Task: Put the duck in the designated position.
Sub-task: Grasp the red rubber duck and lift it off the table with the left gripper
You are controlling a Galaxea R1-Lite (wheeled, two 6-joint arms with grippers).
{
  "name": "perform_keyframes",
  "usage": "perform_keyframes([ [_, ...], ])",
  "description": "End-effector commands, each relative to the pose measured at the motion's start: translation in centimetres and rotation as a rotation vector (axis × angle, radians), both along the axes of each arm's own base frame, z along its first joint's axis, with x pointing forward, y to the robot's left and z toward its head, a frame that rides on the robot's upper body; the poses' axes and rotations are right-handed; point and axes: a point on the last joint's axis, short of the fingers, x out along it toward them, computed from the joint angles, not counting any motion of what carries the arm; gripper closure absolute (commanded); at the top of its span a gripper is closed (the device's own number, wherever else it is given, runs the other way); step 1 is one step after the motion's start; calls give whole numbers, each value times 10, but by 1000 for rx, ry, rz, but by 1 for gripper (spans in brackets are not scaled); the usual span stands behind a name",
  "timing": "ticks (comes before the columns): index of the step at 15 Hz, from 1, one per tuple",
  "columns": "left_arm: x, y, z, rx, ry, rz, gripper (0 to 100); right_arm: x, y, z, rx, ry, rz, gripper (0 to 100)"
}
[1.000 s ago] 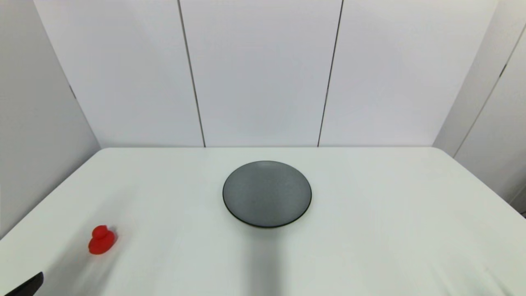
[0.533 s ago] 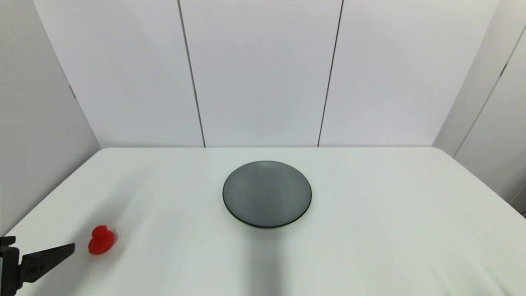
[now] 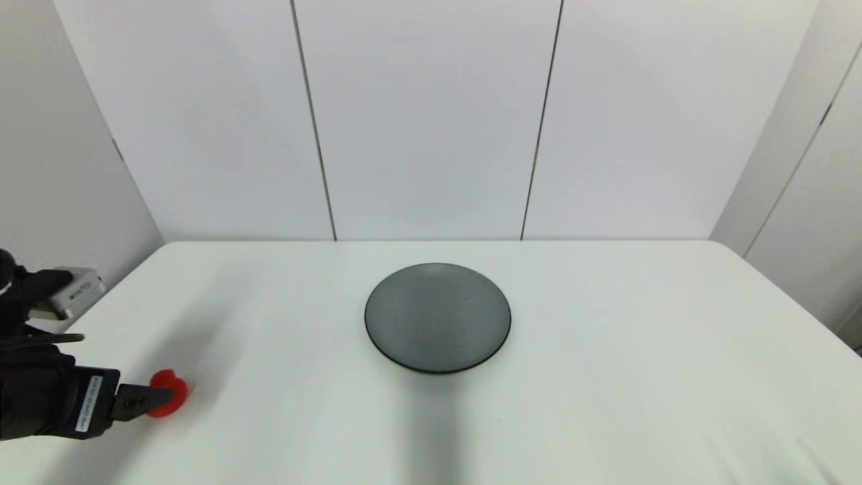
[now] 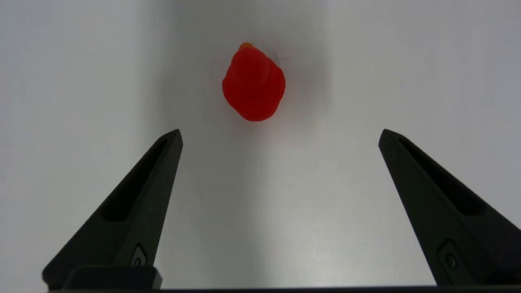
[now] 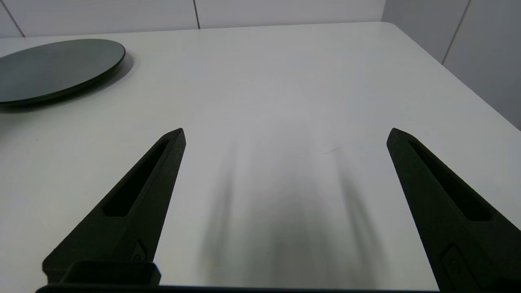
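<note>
At eight o'clock from the plate (image 3: 438, 318), near the table's (image 3: 606, 404) left edge, sits the duck (image 3: 168, 393); the left gripper (image 4: 280, 136) hovers above it, fingers spread, not touching; the right gripper (image 5: 285, 134), parked over bare table, is likewise spread.

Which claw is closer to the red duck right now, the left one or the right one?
Left. The left claw is open just short of the duck, not touching it. The right claw is open over bare table past the plate, duck out of its view.

Red duck (image 3: 168, 393) — upright, table's left
</note>
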Motion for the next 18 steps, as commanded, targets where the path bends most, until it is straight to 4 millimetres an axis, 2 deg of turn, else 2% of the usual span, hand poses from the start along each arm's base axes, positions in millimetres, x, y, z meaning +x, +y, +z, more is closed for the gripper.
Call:
perform_keyframes([
  [1,30,-1,-19,2,123,0,0,0,0,0,0,0,-1,0],
  [8,69,5,-42,-8,137,46,0,0,0,0,0,0,-1,0],
  [18,71,8,-50,-51,171,147,0,0,0,0,0,0,-1,0],
])
